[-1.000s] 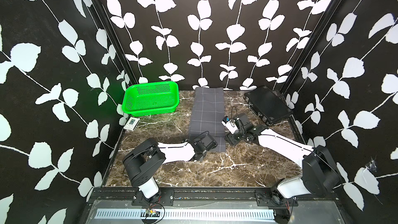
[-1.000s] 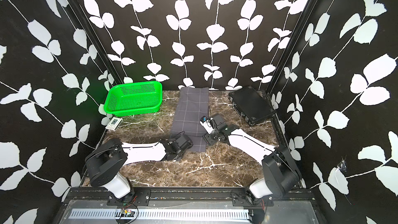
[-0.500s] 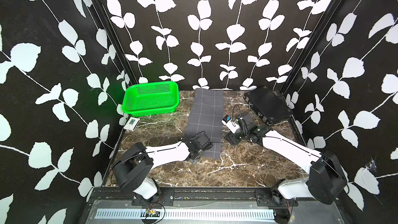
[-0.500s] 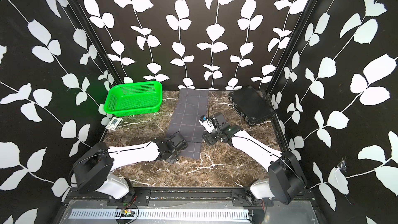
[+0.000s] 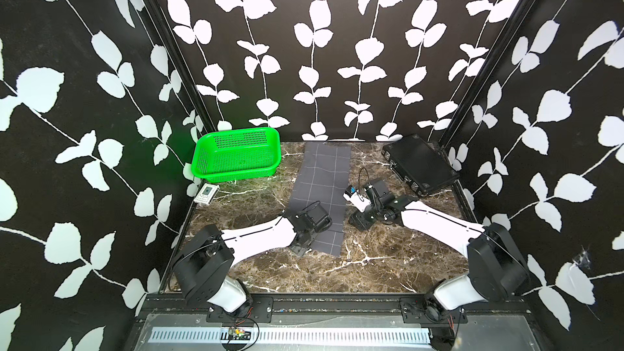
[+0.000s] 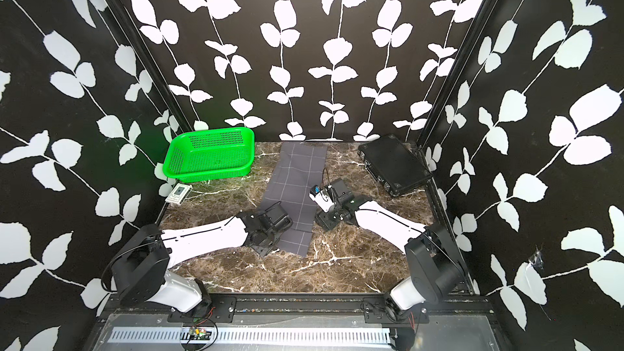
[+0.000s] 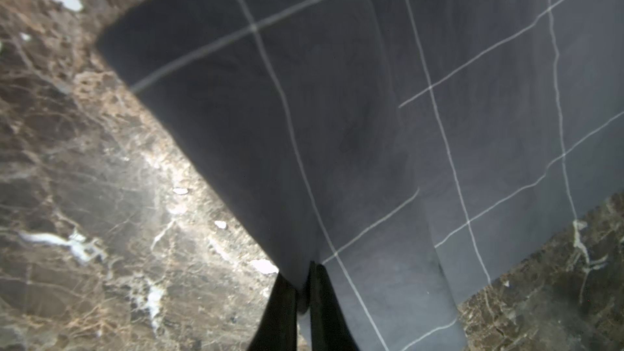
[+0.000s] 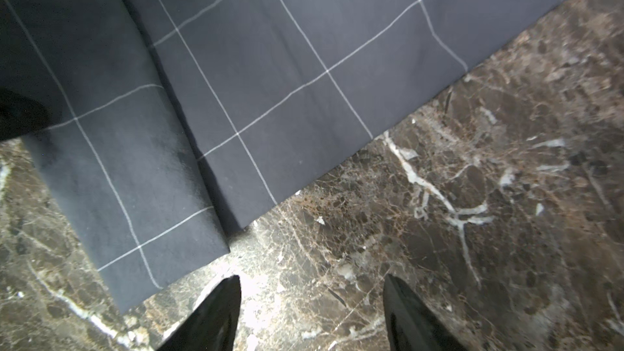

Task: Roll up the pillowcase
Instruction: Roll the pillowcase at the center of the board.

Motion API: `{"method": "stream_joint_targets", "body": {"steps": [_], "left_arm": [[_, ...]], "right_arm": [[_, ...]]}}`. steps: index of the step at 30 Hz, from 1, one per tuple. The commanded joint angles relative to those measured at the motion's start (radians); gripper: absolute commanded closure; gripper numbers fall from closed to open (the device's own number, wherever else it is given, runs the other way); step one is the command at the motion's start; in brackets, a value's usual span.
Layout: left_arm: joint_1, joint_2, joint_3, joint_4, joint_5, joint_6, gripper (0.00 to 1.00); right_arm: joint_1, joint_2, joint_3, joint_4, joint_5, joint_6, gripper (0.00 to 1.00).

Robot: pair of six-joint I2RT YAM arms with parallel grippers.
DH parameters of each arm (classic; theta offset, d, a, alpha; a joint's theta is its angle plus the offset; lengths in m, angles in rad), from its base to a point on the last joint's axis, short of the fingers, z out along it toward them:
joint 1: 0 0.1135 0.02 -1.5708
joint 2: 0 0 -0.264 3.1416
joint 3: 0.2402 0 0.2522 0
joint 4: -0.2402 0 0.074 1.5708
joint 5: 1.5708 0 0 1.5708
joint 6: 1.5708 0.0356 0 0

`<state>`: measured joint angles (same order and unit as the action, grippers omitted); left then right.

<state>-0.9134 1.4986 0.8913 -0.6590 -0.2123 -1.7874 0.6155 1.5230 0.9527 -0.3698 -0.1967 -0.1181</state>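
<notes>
Your left gripper, pinching the pillowcase, dragged its end toward 6 o'clock.
One fold started, rolling not yet begun; right gripper wide, empty, at its 3 o'clock.

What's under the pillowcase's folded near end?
More of the pillowcase, lying flat, and the marble table. The left gripper pinches the fold. Anything between the layers is covered.

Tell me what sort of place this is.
Probably a robot test booth: left arm and right arm mounted at the front of a marble-look table, leaf-print walls enclosing three sides, and staged props like the basket and pillowcase.
</notes>
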Motion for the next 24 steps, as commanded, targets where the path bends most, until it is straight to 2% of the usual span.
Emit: {"method": "stream_joint_targets", "body": {"steps": [1,15,24], "left_arm": [[0.034,-0.009,0.04,-0.037,0.011,0.043,0.86],[0.114,0.071,0.176,-0.04,0.044,0.149,0.84],[0.167,0.143,0.268,-0.026,0.049,0.202,0.93]], "right_arm": [[0.007,0.035,0.057,0.036,-0.006,0.008,0.31],[0.007,0.068,0.08,0.041,-0.004,0.015,0.31],[0.006,0.068,0.064,0.039,-0.011,0.02,0.31]]}}
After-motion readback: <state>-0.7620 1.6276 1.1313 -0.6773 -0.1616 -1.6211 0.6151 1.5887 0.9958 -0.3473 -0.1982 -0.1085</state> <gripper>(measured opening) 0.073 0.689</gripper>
